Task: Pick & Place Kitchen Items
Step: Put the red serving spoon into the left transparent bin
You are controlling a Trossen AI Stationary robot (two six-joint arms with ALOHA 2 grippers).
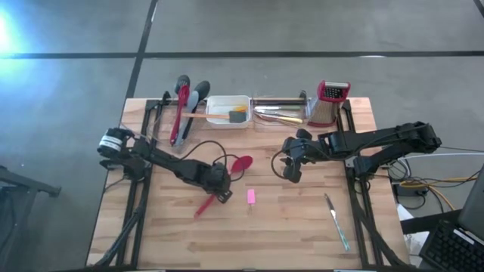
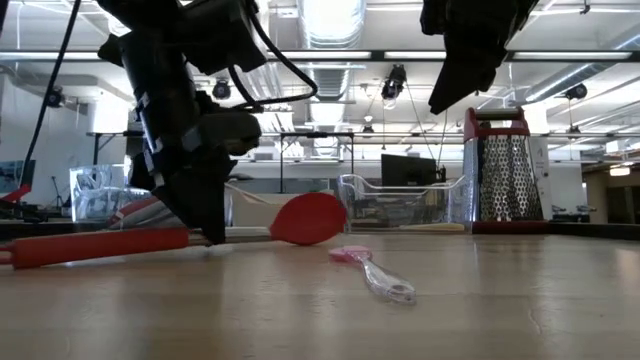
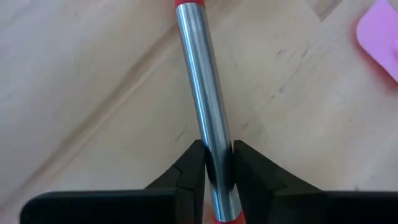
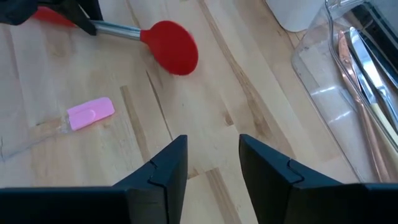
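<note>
Left tool (image 3: 217,171) pinches the red spoon (image 1: 240,163) mid-shaft so it'll lift level; right tool (image 4: 211,165) hangs open at 3 o'clock above the bench (image 1: 287,234).

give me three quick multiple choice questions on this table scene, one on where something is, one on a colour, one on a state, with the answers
1. Where does the grater stand?
A. at the table's far edge, right of the clear tray
B. beside the pink block
C. under the left arm

2. What colour is the head of the spoon lying on the table?
A. grey
B. red
C. yellow

3. What is the left tool doing?
A. hanging open above the table
B. closed on the spoon's metal handle
C. holding the pink block

Answers:
1 A, the high view shows it at the far edge beside the tray.
2 B, the right wrist view shows a red head.
3 B, the left wrist view shows its fingers pinching the steel shaft.
</note>
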